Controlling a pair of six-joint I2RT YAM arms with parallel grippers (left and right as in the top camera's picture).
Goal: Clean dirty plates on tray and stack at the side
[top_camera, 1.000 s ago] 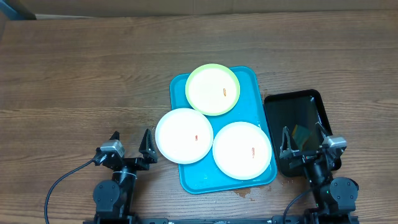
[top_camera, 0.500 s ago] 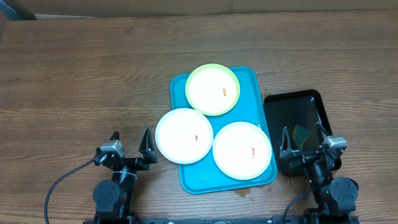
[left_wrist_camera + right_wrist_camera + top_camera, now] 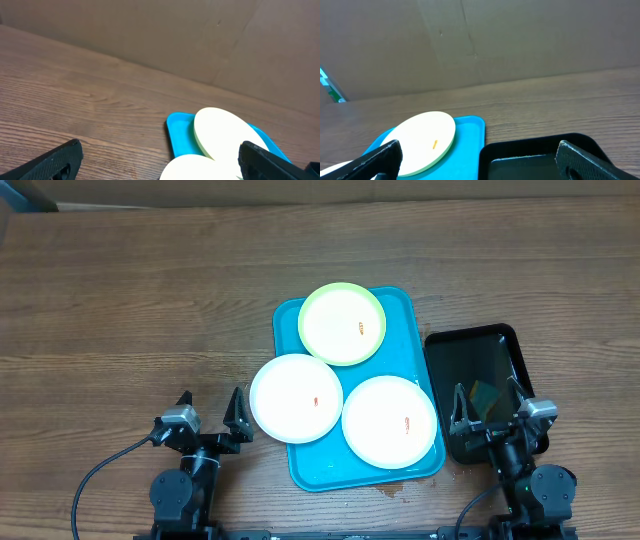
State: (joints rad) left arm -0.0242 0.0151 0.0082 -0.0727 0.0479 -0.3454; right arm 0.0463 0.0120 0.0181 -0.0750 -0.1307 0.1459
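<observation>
— Pincers?
— Left gripper [image 3: 211, 402] at the table's 7 o'clock, jaws spread wide, empty. Right gripper [image 3: 487, 402] at 5 o'clock, same, over the black tray's [image 3: 475, 360] near end.
— Plates?
— All on the turquoise tray [image 3: 415, 320], mid-table, side by side: yellow-green plate [image 3: 342, 323] at its 12, left white plate [image 3: 296, 398] at 8 overhanging the rim, right white plate [image 3: 389, 421] at 5.

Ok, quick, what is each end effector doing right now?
Left end effector: open, holding nothing.
Right end effector: open, holding nothing.
</observation>
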